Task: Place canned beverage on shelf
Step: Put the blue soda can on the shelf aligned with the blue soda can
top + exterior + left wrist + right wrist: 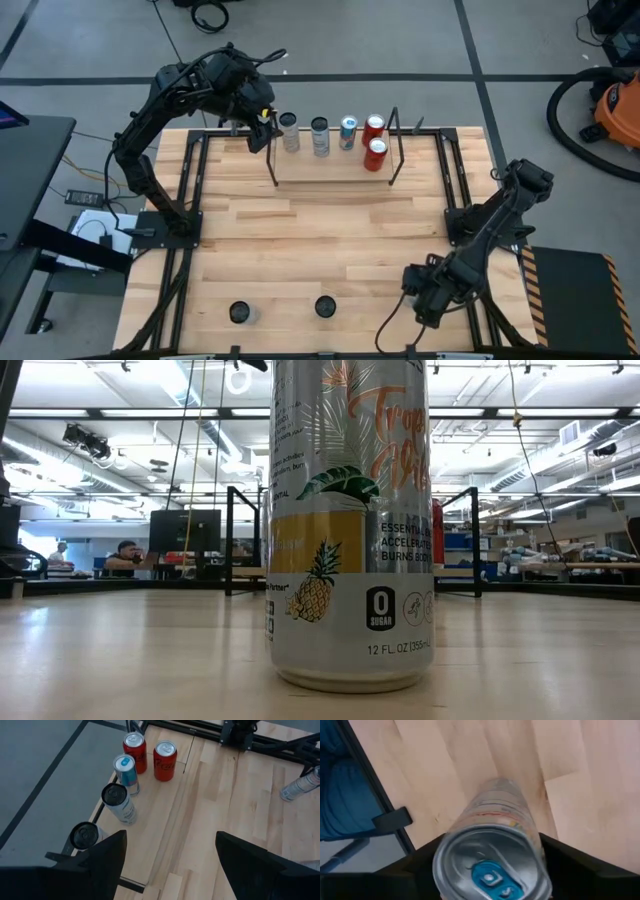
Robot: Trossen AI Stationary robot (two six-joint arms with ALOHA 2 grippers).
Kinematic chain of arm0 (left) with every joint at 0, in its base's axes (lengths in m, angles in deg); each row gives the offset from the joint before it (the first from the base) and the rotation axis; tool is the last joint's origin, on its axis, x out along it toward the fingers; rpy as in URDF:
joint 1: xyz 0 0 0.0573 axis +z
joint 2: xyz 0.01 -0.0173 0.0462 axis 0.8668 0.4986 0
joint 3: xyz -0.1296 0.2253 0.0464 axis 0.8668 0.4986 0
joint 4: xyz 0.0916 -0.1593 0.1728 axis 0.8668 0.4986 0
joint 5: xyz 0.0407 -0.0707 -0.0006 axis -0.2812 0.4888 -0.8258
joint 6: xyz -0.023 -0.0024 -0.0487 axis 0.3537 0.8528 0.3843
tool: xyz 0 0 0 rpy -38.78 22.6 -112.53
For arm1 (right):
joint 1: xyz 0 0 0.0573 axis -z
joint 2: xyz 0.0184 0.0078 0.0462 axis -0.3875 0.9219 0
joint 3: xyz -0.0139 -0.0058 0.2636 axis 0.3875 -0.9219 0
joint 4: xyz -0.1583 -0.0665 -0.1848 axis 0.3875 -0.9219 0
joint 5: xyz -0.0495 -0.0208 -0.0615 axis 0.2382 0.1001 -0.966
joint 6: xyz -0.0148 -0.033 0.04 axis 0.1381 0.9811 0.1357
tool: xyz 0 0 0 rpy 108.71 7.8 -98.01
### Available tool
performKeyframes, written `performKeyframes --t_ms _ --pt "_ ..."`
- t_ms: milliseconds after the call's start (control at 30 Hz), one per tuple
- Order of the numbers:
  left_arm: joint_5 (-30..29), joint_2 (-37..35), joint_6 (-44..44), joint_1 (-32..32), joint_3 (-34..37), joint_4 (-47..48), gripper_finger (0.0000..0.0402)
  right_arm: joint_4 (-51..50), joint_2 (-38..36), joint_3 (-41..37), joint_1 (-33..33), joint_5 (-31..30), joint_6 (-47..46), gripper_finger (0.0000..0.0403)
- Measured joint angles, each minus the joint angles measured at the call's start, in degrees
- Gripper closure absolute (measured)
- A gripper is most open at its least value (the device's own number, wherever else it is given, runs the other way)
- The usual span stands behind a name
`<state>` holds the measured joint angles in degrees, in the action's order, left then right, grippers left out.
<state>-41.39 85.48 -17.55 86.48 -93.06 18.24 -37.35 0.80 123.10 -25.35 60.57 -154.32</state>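
The light butcher-block wooden table (330, 240) stands on a grey floor with dark seam lines (90, 40). An orange and black vacuum cleaner (610, 100) sits near the right. Behind the table, long ceiling lamps (90, 415) light an open workshop, and a seated person (127, 555) is at a desk.

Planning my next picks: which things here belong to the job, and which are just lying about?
Job: shelf; five cans on it; can at right end effector; two front cans.
Lying about: vacuum; floor cables.
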Motion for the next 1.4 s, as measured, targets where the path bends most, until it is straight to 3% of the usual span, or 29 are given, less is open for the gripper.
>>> performKeyframes --t_ms 100,400,733,967,1133,1400 --pt "-0.02 0.0 -0.4 0.0 0.0 0.0 0.0095 -0.26 -0.04 0.0 0.83 -0.29 2.15 0.0158" --pt "-0.02 0.0 -1.77 0.01 0.0 -0.76 0.0095 -2.71 -2.02 1.03 9.07 0.53 17.57 0.0158" --pt "0.0 0.0 -1.42 -0.02 0.0 -0.79 0.0095 -9.93 -2.51 9.41 30.08 0.01 49.3 0.0156" --pt "0.0 0.0 -1.36 0.01 0.0 -0.75 0.0095 -9.8 -2.39 18.26 46.82 -4.15 70.04 0.0156" --pt "0.0 0.0 -1.3 -0.02 0.0 -0.21 0.0095 -4.38 -2.34 24.0 56.53 -9.07 78.71 0.0156" --pt "0.0 0.0 0.16 -0.01 0.0 -0.2 0.0095 -0.03 -2.29 29.75 67.31 -7.25 85.96 0.0155"
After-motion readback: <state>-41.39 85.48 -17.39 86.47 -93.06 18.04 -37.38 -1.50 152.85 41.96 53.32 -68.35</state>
